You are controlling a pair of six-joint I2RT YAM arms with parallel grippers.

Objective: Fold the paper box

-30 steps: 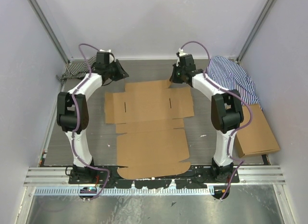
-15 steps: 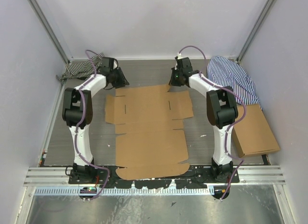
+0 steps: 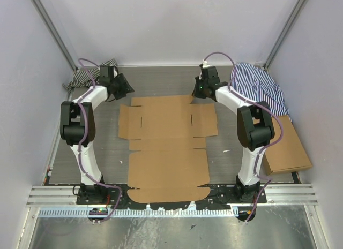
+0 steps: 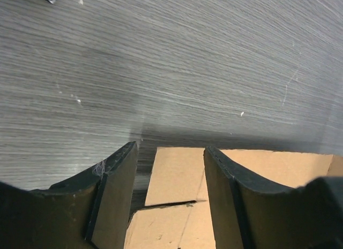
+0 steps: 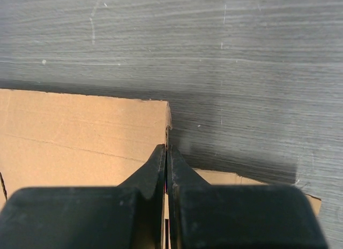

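On the grey table (image 3: 161, 80), seen from above, the paper box (image 3: 169, 152) is laid out as a flat, unfolded brown sheet between the two arms; its near edge reaches the rail (image 3: 53, 194) by the arm bases; only the far flap's right corner is held up, by the right gripper. Over the last second the sheet has been turned slightly and now lies squarer to the table; the left gripper (image 3: 121, 86) has been drawn back off the far left corner and is now just beside it, apart from the cardboard; the right gripper (image 3: 199, 91) has been kept at the far right corner.

In the left wrist view, the fingers (image 4: 115, 190) are seen spread, with nothing held between them; the corner of the sheet and one slit show below the gap, with bare table beyond.

In the right wrist view, the fingers (image 5: 155, 168) are pressed together, with the edge of the cardboard pinched between them; their tip is set at the stepped corner of the sheet.

It is judged that the sheet has only been straightened and let go on the left side; the folding itself is yet to be begun.
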